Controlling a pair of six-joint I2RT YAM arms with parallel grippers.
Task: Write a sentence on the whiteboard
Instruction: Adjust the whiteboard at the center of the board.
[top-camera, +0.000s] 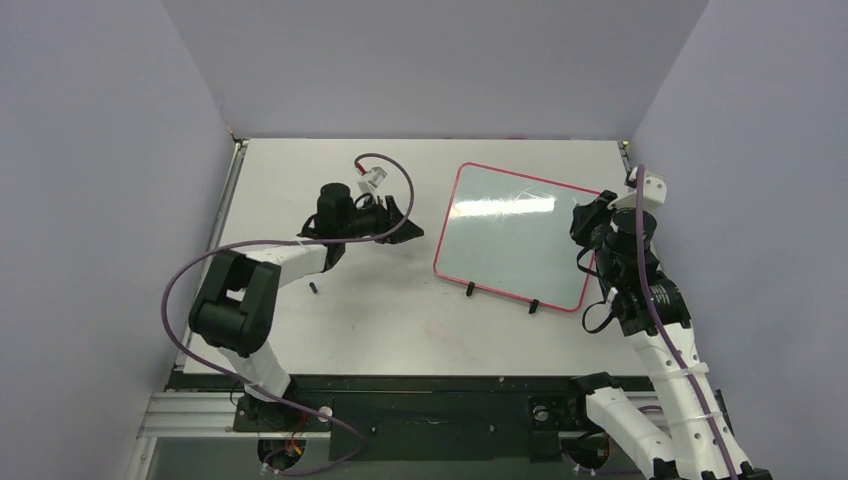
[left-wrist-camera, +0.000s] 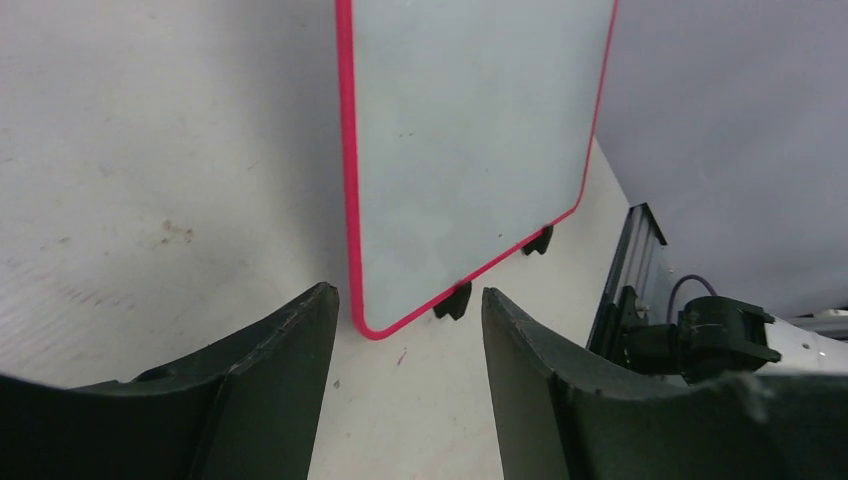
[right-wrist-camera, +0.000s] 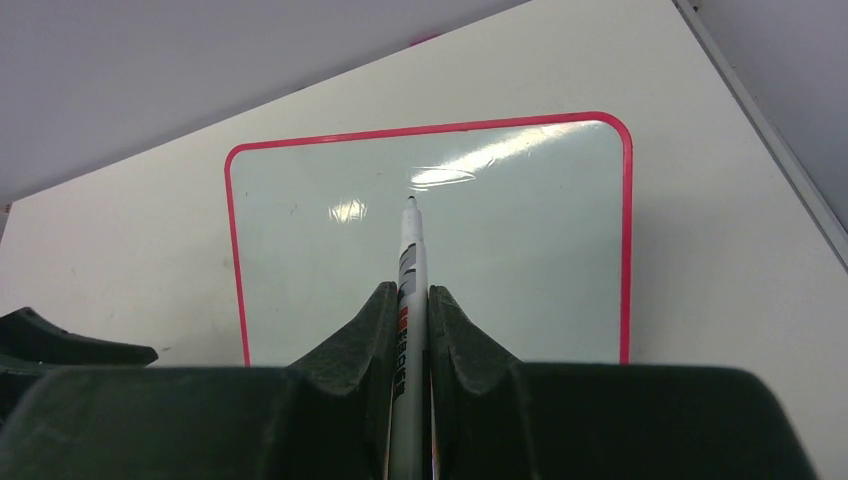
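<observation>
On the white table (top-camera: 300, 170) in front of me stands one whiteboard (top-camera: 515, 230), propped up at a slant, pink-red framed, slightly skewed, right of centre. Two black feet (top-camera: 469, 290) stick out from its near edge. My left gripper (top-camera: 400, 225) hovers left of the board, apart from it. Its fingers (left-wrist-camera: 290, 370) are partly open with nothing between them, and past them I see the board's corner. My right gripper (right-wrist-camera: 412, 295) is at the board's right edge, pinched tight around one pen (right-wrist-camera: 411, 250). The pen's tip points over the glossy surface, though I cannot tell whether it touches. One small dark piece (top-camera: 315, 287) lies on the table beside my left arm; I cannot tell what it is. From overhead, my right wrist hides part of the board's right frame.
</observation>
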